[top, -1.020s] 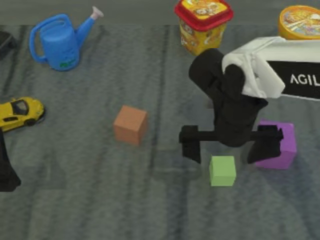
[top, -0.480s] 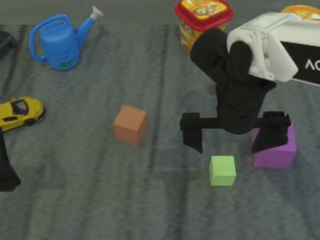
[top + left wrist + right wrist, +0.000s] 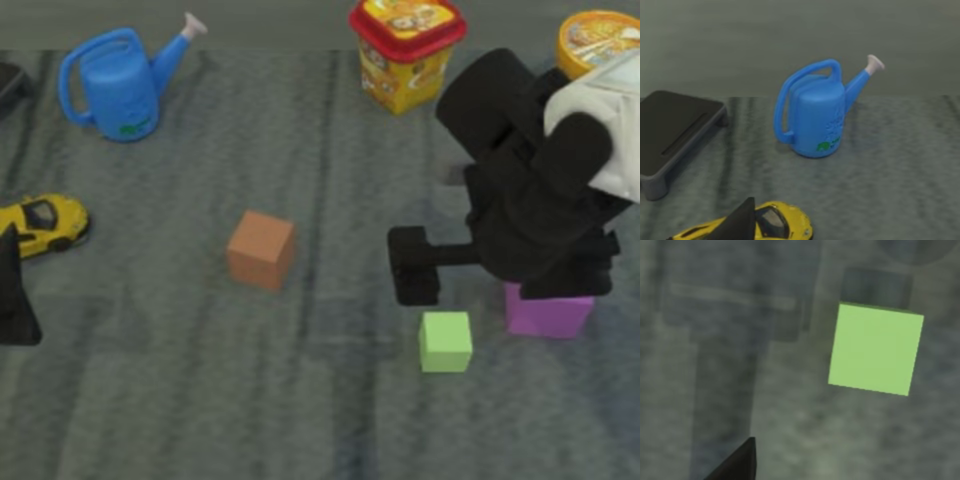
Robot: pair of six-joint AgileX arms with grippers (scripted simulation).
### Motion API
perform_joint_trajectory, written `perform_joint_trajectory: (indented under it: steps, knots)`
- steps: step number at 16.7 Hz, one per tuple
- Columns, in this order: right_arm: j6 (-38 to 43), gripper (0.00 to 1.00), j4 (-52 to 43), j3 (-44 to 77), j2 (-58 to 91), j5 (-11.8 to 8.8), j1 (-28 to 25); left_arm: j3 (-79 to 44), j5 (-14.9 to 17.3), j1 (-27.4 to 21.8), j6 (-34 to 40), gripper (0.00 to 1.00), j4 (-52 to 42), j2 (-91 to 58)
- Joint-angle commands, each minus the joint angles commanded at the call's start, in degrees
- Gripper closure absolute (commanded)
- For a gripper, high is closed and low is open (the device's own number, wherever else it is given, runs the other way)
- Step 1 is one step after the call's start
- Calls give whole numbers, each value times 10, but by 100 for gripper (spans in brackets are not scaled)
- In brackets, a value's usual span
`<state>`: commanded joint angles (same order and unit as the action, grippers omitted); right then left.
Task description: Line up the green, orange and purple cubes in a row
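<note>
Since a second ago the right pincer [image 3: 505,275] has slid rightward, off the green cube [image 3: 445,341] and over the purple cube [image 3: 548,311], fingers spread wide and holding nothing. Purple sits near the bench's [image 3: 320,420] right edge, green just beside it to the left, and the orange cube [image 3: 261,249] well apart toward the middle. These cubes look rigid, light and matte, so flat opposite faces should grip well; purple, the largest, needs the widest opening. The left pincer [image 3: 14,300] is starting to move toward the back at the left edge.
</note>
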<state>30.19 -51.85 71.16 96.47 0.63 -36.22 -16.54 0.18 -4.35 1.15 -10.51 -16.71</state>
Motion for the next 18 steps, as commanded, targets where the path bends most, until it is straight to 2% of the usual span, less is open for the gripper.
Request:
perform_joint_trajectory:
  steps: [4, 8, 13, 18]
  knots:
    - [-58, 0, 95, -149, -199, -5, 18, -198, -1, -45, 12, 0, -124, -225]
    - [-125, 0, 205, -331, -430, -12, 71, -418, -1, -97, 24, 0, -267, -508]
    - [-208, 0, 340, -538, -693, -16, 174, -672, 0, -159, 39, 0, -435, -836]
    - [-272, 0, 453, -664, -869, -10, 286, -872, 1, -207, 51, 0, -557, -1055]
